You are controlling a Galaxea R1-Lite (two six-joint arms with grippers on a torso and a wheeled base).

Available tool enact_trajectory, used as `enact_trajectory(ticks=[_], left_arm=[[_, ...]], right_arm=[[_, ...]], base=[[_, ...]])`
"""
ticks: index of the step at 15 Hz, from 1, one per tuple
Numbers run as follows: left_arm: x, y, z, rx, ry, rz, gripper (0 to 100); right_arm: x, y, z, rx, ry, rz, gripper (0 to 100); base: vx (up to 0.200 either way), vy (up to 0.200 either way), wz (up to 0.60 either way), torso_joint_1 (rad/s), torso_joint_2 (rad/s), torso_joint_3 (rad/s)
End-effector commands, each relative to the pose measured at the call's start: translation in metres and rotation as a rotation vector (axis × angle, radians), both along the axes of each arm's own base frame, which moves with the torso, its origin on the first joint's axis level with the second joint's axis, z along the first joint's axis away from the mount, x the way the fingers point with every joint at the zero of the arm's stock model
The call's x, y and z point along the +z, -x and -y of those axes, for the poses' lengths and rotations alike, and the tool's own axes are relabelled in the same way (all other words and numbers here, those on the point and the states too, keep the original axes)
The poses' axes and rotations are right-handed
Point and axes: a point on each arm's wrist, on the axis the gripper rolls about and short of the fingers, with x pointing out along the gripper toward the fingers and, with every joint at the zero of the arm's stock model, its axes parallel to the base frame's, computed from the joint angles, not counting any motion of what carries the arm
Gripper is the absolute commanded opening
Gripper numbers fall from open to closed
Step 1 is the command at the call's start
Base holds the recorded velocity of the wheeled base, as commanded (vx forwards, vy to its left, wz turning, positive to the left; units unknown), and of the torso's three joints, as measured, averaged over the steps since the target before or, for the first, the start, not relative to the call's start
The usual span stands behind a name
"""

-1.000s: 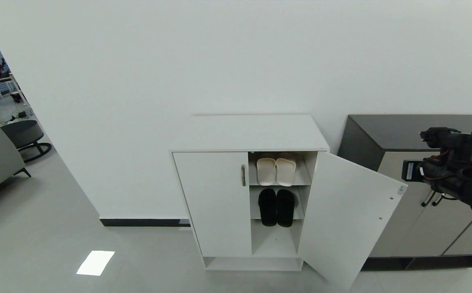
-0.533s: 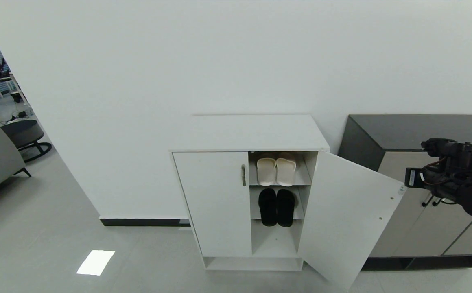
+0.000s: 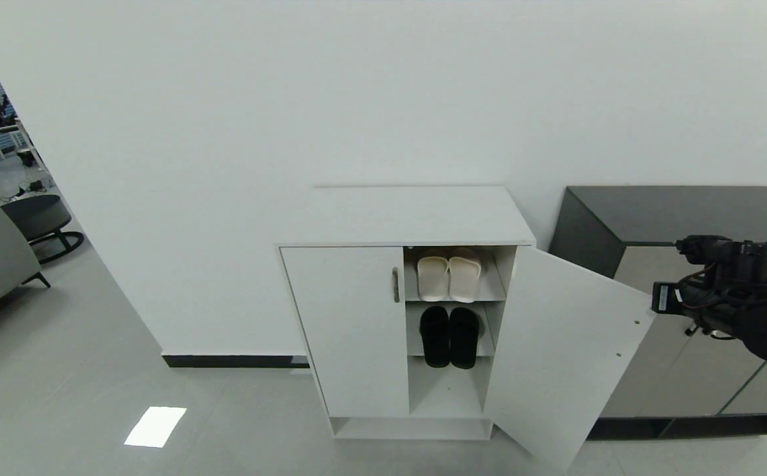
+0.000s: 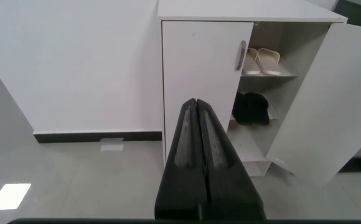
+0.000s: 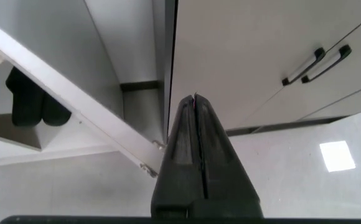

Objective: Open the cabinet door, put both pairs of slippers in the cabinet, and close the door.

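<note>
From the head camera I see the white cabinet point(image 3: 403, 218) against the wall. Its left door point(image 3: 344, 330) is closed and its right door point(image 3: 565, 350) is swung wide open. Inside, the cream slippers point(image 3: 448, 277) sit side by side on the top shelf, and the black slippers point(image 3: 449, 336) sit as a pair on the shelf below. The compartment under them is bare board. A dark sideboard point(image 3: 654, 211) stands just beside the cabinet on its open-door side. My right arm point(image 3: 740, 297) hangs in front of that sideboard, right at the free edge of the open door, its gripper overlapping the door's corner in view.

On the left wrist camera, the left gripper point(image 4: 196, 106) has its fingers pressed flat together with nothing between them. It sits well back from the cabinet, facing the closed door and its handle point(image 4: 240, 55). Both pairs show past that door, cream above and black below.

On the right wrist camera, the right gripper point(image 5: 196, 99) also has its fingers closed tight on nothing. The open door's edge runs slantwise close in front of the fingertips, not touching them. The black slippers show inside the cabinet beyond it, and the sideboard's twin handles point(image 5: 317, 62) are off to the other side.
</note>
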Motion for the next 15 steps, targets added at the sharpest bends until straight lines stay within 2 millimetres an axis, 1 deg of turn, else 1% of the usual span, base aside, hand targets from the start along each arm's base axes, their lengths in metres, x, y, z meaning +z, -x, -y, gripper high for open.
enact_trajectory(ticks=[1, 2, 3, 4, 5, 6, 7, 8, 9, 10, 11, 12, 13, 15], left_arm=[[0.000, 0.000, 0.000, 0.000, 0.001, -0.001, 0], [0.000, 0.000, 0.000, 0.000, 0.001, -0.001, 0], [0.000, 0.000, 0.000, 0.001, 0.001, -0.001, 0], [0.000, 0.000, 0.000, 0.000, 0.001, -0.001, 0], [0.000, 0.000, 0.000, 0.000, 0.001, -0.001, 0], [0.000, 0.000, 0.000, 0.000, 0.001, -0.001, 0], [0.000, 0.000, 0.000, 0.001, 0.001, -0.001, 0], [0.000, 0.000, 0.000, 0.001, 0.001, -0.001, 0], [0.000, 0.000, 0.000, 0.001, 0.001, -0.001, 0], [0.000, 0.000, 0.000, 0.001, 0.001, -0.001, 0], [0.000, 0.000, 0.000, 0.001, 0.001, -0.001, 0], [0.000, 0.000, 0.000, 0.001, 0.002, -0.001, 0], [0.000, 0.000, 0.000, 0.001, 0.002, -0.001, 0], [0.000, 0.000, 0.000, 0.003, 0.002, -0.001, 0]], right_arm=[[-0.002, 0.002, -0.007, 0.015, 0.002, -0.012, 0], [-0.002, 0.006, -0.012, 0.027, 0.001, -0.027, 0], [0.001, 0.012, -0.021, 0.050, 0.000, -0.038, 0], [0.008, 0.019, -0.031, 0.078, 0.001, -0.032, 0], [0.020, 0.033, -0.048, 0.125, 0.002, -0.013, 0], [0.029, 0.042, -0.059, 0.157, 0.002, 0.002, 0], [0.054, 0.074, -0.092, 0.264, -0.004, 0.039, 0], [0.068, 0.094, -0.109, 0.328, -0.012, 0.052, 0], [0.079, 0.110, -0.121, 0.375, -0.037, 0.052, 0], [0.084, 0.115, -0.124, 0.385, -0.049, 0.042, 0], [0.084, 0.114, -0.124, 0.381, -0.050, 0.035, 0], [0.080, 0.110, -0.122, 0.370, -0.048, 0.020, 0], [0.070, 0.097, -0.113, 0.327, -0.044, -0.012, 0], [0.058, 0.082, -0.102, 0.279, -0.041, -0.046, 0]], base=[[0.000, 0.000, 0.00, 0.000, 0.00, 0.000], [0.000, 0.000, 0.00, 0.000, 0.00, 0.000], [0.000, 0.000, 0.00, 0.000, 0.00, 0.000], [0.000, 0.000, 0.00, 0.000, 0.00, 0.000], [0.000, 0.000, 0.00, 0.000, 0.00, 0.000], [0.000, 0.000, 0.00, 0.000, 0.00, 0.000], [0.000, 0.000, 0.00, 0.000, 0.00, 0.000], [0.000, 0.000, 0.00, 0.000, 0.00, 0.000], [0.000, 0.000, 0.00, 0.000, 0.00, 0.000], [0.000, 0.000, 0.00, 0.000, 0.00, 0.000], [0.000, 0.000, 0.00, 0.000, 0.00, 0.000], [0.000, 0.000, 0.00, 0.000, 0.00, 0.000], [0.000, 0.000, 0.00, 0.000, 0.00, 0.000], [0.000, 0.000, 0.00, 0.000, 0.00, 0.000]])
